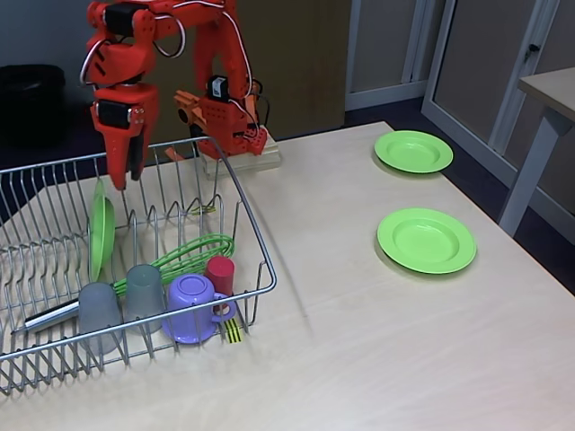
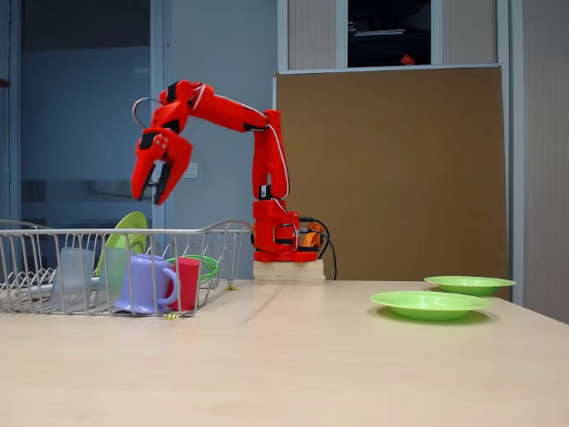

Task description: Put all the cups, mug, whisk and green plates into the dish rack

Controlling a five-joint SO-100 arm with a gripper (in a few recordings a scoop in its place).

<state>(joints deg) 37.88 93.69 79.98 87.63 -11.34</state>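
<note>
gripper [image 1: 127, 176] parted, empty, above rack's [image 1: 256, 260] far rim | one plate [image 1: 101, 229] on edge between prongs so it drains | cups [image 1: 144, 292], mug [image 1: 190, 307], whisk [image 1: 184, 253] racked at near rim | two plates [image 1: 426, 240] flat near table's [image 1: 377, 350] right edge, unracked

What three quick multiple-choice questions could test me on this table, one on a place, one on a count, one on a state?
1. Where is the purple mug?
A. in the dish rack
B. on the bare table
C. on a plate

2. How many green plates lie flat on the table?
A. none
B. two
C. four

3. What is the tool holding?
A. a plate
B. the whisk
C. nothing

Answers: 1 A, the mug sits inside the wires; 2 B, two plates lie right of the rack; 3 C, the tool hangs open above the rack.
</note>
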